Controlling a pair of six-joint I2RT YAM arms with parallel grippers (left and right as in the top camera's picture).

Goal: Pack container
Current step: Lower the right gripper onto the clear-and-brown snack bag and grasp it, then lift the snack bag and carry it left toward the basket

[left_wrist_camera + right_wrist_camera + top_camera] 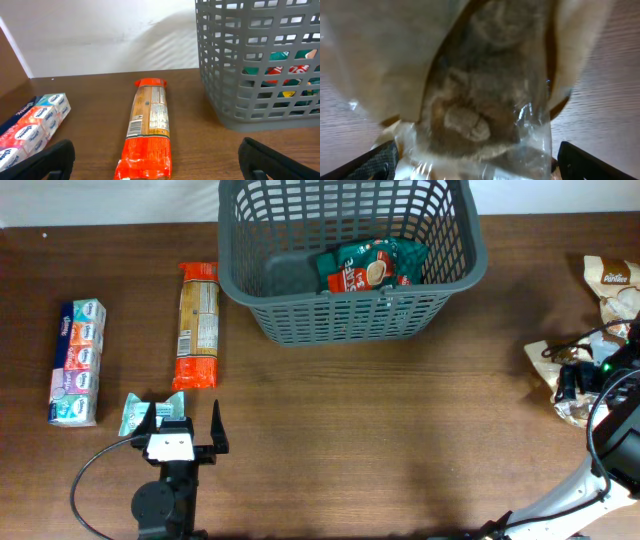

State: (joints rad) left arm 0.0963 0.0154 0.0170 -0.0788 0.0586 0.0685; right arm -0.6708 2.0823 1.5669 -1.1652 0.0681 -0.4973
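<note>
Dark grey slotted plastic basket (350, 315) at desk's (400, 430) 12 o'clock. Clear crinkly snack bag (485, 100) sits btwn wide jaws of right gripper (480, 165), unclamped; basket approx 10 o'clock from there. Also left gripper (183, 423): wide, empty.

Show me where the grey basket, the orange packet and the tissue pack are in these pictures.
grey basket (340, 318), overhead view, on its front lattice wall.
orange packet (147, 129), left wrist view, on the middle of its top face.
tissue pack (78, 363), overhead view, on the middle of its top face.
</note>
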